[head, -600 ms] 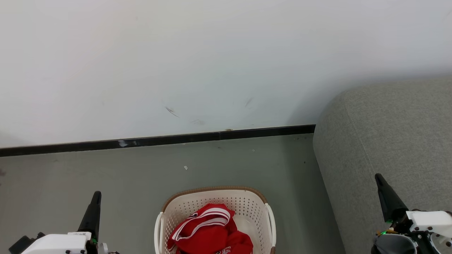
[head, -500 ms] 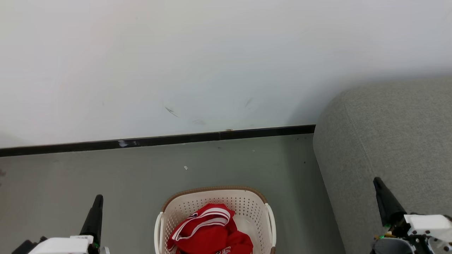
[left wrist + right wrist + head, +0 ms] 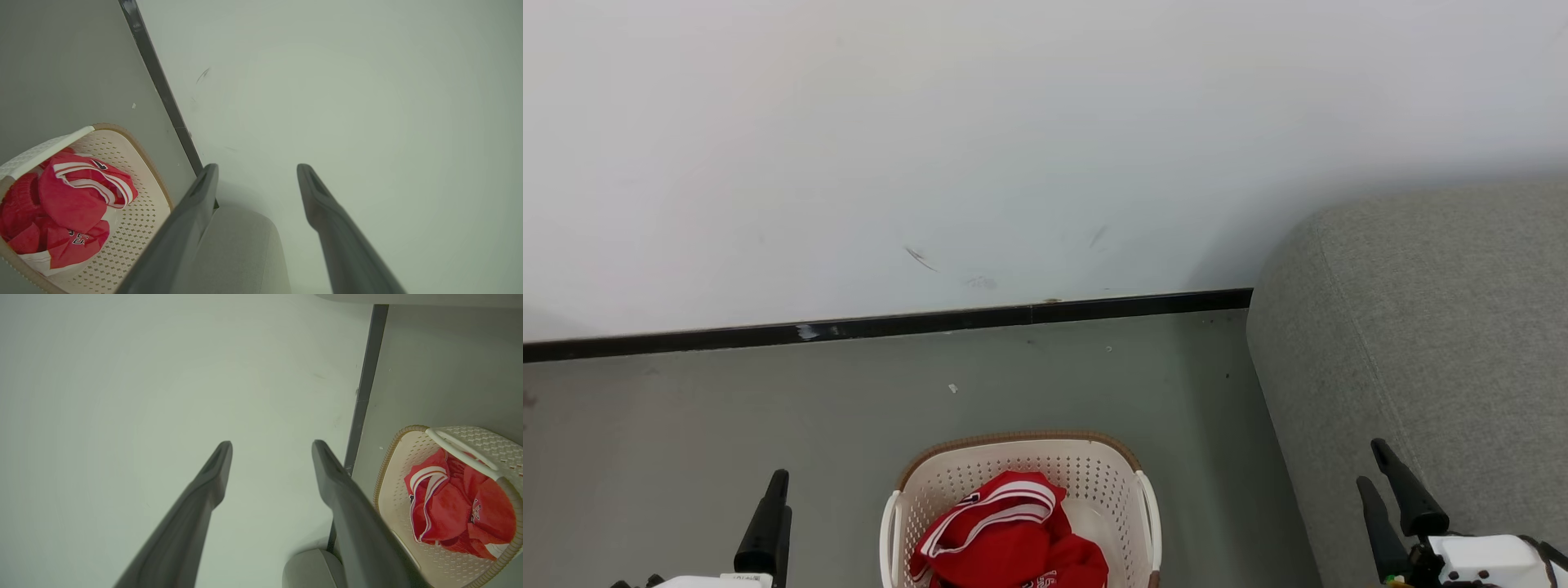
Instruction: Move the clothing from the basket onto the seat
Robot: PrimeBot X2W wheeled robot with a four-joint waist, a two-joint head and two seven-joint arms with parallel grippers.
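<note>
"So, is either of them holding anything?"

"No. The left gripper [image 3: 257, 169] has its jaws spread wide, with nothing between them and nothing touched. The right gripper [image 3: 271, 445] is the same, jaws parted and bare, pointed at the white wall [image 3: 122, 375]."

"And the clothing?"

"The clothing [image 3: 1005, 531] lies bunched in the basket [image 3: 1013, 438]. That stands on the grey floor [image 3: 727, 408] between the two arms, with the seat [image 3: 1421, 327] just beside it on the right."

"From the head camera the left one looks nearly closed."

"That's the angle. Its two fingers overlap there, edge-on. The wrist camera looks straight along them and gives the gap. The right one's gap shows from the head as well, against the seat's grey fabric."

"Anything else the wrist cameras add?"

"Lettering. The left wrist one gives white characters on a lower fold of red, with a white panel beneath. The head camera gives the seat's broad top and its seam, where the wrists catch a rounded corner."
</note>
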